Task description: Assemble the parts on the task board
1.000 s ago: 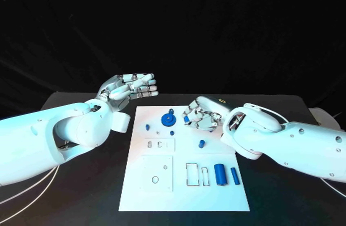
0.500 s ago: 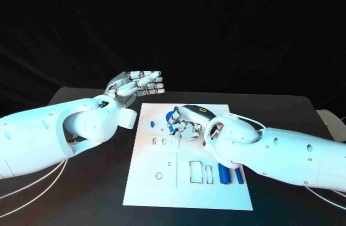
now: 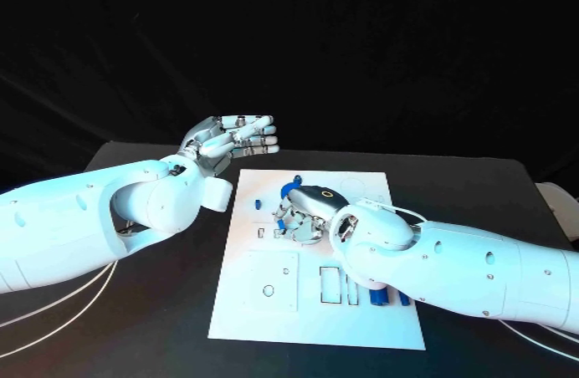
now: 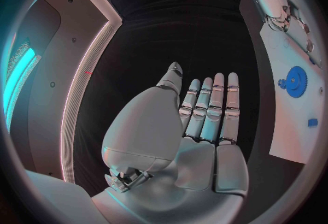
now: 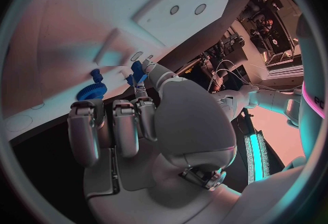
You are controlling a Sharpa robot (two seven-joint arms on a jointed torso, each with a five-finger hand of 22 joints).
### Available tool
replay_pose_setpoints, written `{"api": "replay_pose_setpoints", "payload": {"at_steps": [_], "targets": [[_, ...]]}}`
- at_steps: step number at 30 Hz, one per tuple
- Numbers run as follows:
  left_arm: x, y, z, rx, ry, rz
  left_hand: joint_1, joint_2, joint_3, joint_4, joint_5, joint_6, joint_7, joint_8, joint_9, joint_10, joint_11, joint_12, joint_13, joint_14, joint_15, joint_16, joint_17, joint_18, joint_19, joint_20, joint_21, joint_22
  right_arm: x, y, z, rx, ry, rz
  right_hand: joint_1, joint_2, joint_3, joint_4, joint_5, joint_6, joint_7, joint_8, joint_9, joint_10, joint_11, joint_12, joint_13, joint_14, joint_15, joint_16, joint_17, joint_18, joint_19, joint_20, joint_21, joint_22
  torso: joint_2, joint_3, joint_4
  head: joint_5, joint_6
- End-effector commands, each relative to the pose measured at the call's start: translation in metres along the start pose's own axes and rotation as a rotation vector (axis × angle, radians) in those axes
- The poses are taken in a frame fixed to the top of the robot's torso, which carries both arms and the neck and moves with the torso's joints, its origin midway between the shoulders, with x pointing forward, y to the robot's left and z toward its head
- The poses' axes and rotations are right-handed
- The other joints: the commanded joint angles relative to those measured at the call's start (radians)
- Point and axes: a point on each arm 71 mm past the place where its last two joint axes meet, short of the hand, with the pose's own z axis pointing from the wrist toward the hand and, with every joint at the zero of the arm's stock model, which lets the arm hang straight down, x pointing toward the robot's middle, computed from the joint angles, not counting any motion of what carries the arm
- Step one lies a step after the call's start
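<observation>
Black table (image 3: 145,311); right robot hand (image 3: 304,213) pinching blue part (image 5: 136,72)

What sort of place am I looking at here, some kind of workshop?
Most likely a robotics test lab. A black table with black cloth behind carries a white task board holding a small blue gear. The right hand works over the board; the left hand hangs raised.

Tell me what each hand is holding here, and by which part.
The right hand pinches a small blue part at its fingertips over the task board; which end cannot be told. The left hand is flat, holding nothing.
</observation>
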Motion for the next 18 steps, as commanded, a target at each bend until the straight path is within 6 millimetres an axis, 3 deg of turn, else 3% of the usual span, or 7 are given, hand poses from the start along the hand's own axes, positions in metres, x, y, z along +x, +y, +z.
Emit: {"api": "replay_pose_setpoints", "payload": {"at_steps": [1,18], "targets": [[0.0024,-0.0006,0.0002,0.004,0.019,-0.011,0.004,0.007,0.002,-0.005,0.001,0.008,0.007,-0.004,0.0,0.005,-0.001,-0.004,0.0,0.001,0.004,-0.005,-0.001,0.011,0.006,0.002,-0.005,-0.002,0.0027,-0.0013,0.0013,0.014,0.012,-0.037,-0.013,-0.001,0.001,0.001,0.001,0.011,-0.005,0.006,0.004,0.0,0.0,-0.001,0.118,0.098,-0.004,0.001,0.238,-0.01,0.08,-0.005,0.005,0.233,0.0,0.0004,0.0002,0.001,-0.003],[0.0016,-0.0005,0.0001,0.002,0.018,-0.01,0.004,0.007,0.002,-0.005,0.001,0.008,0.007,-0.004,0.0,0.005,-0.001,-0.004,0.0,0.001,0.004,-0.005,-0.001,0.011,0.006,0.002,-0.005,-0.002,0.0086,-0.0042,-0.0006,0.021,0.054,-0.065,-0.031,-0.011,-0.007,0.004,0.0,0.013,-0.007,0.008,0.005,0.0,-0.001,-0.001,0.118,0.098,-0.005,0.0,0.237,-0.01,0.08,-0.005,0.004,0.233,0.001,0.0005,0.0003,-0.008,-0.01]]}}
